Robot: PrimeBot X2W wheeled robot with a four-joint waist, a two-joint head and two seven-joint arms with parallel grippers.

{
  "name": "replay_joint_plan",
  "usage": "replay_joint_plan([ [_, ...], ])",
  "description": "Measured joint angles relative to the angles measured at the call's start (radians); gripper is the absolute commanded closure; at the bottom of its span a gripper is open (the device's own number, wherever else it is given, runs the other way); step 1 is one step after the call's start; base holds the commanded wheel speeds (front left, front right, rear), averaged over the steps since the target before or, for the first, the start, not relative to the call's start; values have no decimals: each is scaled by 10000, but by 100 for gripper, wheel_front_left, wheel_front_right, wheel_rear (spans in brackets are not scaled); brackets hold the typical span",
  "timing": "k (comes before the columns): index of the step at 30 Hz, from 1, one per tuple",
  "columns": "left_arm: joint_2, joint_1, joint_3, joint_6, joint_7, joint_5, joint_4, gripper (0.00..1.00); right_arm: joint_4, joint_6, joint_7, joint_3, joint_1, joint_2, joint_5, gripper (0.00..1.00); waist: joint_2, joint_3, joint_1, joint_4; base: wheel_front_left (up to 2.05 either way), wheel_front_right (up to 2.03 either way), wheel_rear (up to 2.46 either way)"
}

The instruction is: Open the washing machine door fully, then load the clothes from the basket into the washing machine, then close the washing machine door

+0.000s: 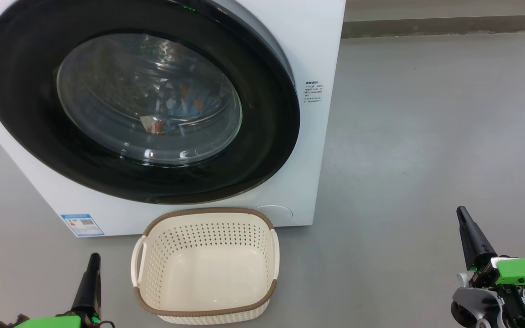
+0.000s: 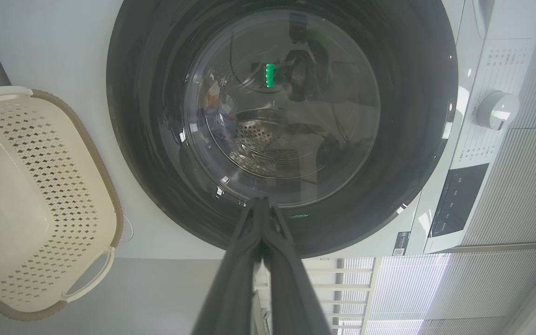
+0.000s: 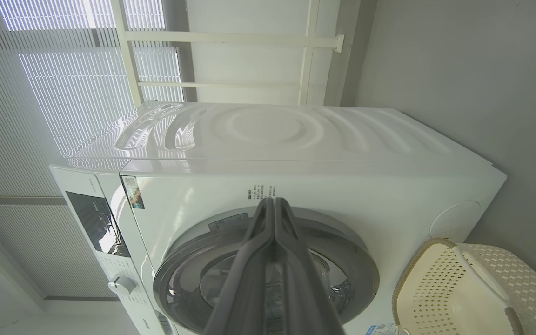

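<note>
Nearest, the left claw (image 1: 94, 260) and the right claw (image 1: 462, 215) sit low, well in front of the washing machine (image 1: 321, 41). Each has its two dark fingers pressed together with nothing between them. Just in front of the washing machine's base, the basket (image 1: 208, 211) stands empty on the floor (image 1: 426, 136). The clothes (image 1: 189, 102) show as blue and orange patches behind the glass, inside the washing machine's drum. The washing machine door (image 1: 267, 136) lies flat against the washing machine's front.

To my eye the loading is finished and the closing looks done too, though I cannot tell whether the latch has caught. Doing this step well would mean a firm, square push on the black ring, never on the bulging glass, with both arms clear of the basket.
</note>
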Motion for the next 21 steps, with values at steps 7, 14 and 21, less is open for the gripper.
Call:
replay_joint_plan([
  [7,0,0,0,0,0,0,0,100,0,0,0,-2,0,2,0,100,0,0,0,0,0,0,0],
  [14,0,0,0,0,0,0,0,100,0,0,0,-6,0,6,0,100,0,0,0,0,0,0,0],
  [21,0,0,0,0,0,0,0,100,0,0,0,-12,0,12,0,100,0,0,0,0,0,0,0],
])
